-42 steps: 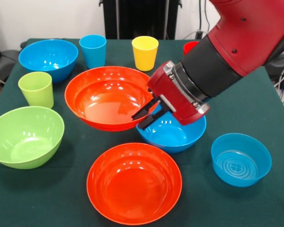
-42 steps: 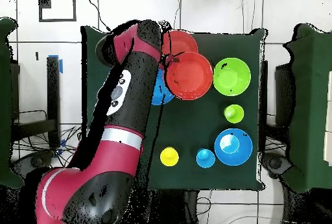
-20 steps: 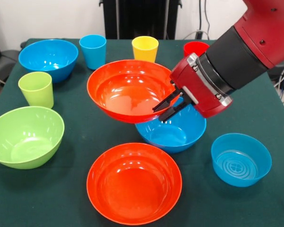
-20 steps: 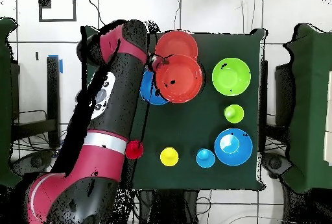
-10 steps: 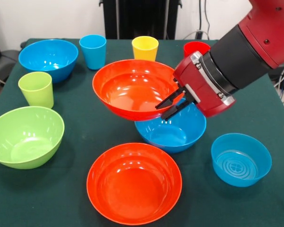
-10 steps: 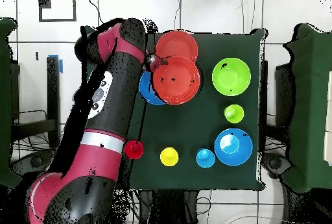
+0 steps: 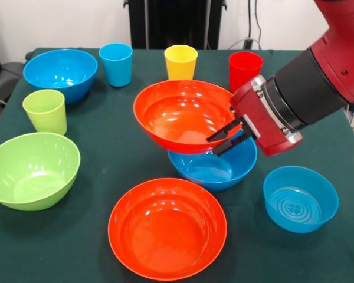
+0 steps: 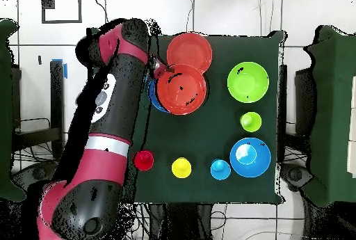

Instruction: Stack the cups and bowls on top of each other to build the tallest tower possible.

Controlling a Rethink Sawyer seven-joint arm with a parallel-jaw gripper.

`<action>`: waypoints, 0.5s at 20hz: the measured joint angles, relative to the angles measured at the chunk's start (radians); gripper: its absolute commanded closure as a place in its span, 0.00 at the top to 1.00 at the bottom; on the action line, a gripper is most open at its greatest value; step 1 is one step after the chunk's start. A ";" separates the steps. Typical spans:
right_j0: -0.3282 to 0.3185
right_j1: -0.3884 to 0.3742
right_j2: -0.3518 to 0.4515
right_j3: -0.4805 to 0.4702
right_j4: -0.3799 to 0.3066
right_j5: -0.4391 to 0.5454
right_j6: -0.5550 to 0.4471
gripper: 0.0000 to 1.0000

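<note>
The gripper [image 7: 224, 138] pinches the rim of 1 orange bowl [image 7: 180, 118], 1 finger inside the wall and 1 outside, so the bowl hangs tilted from its right edge and sits over the blue bowl [image 7: 215, 168] below it. That rim hold makes sense: the bowl is too wide to span, and gripping the lip leaves its underside free to settle into the blue bowl, which looks like the intended base of the tower. The orange bowl overlaps the blue one but is offset to the left in the front view; whether the 2 touch I cannot tell. My judgement is that it needs centring further toward the arm's side before release, or it may tip off the lower rim. The second orange bowl [image 7: 167, 227] lies just in front, close enough that a sliding bowl could knock it. The small blue bowl [image 7: 301, 197] sits to the right beneath the arm, near the wrist's path. Behind, the red cup [image 7: 245, 68] stands close to the arm's forearm, with the yellow cup [image 7: 180, 61] and blue cup [image 7: 115, 63] along the back edge. The green bowl [image 7: 32, 170], green cup [image 7: 45, 110] and the other blue bowl [image 7: 60, 72] are well apart on the left, leaving open cloth there.
</note>
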 measured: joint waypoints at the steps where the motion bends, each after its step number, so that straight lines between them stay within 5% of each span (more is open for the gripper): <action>1: 0.000 0.006 -0.003 -0.008 0.005 0.007 0.003 0.00; 10: 0.000 0.057 -0.039 -0.076 0.064 0.066 0.040 0.00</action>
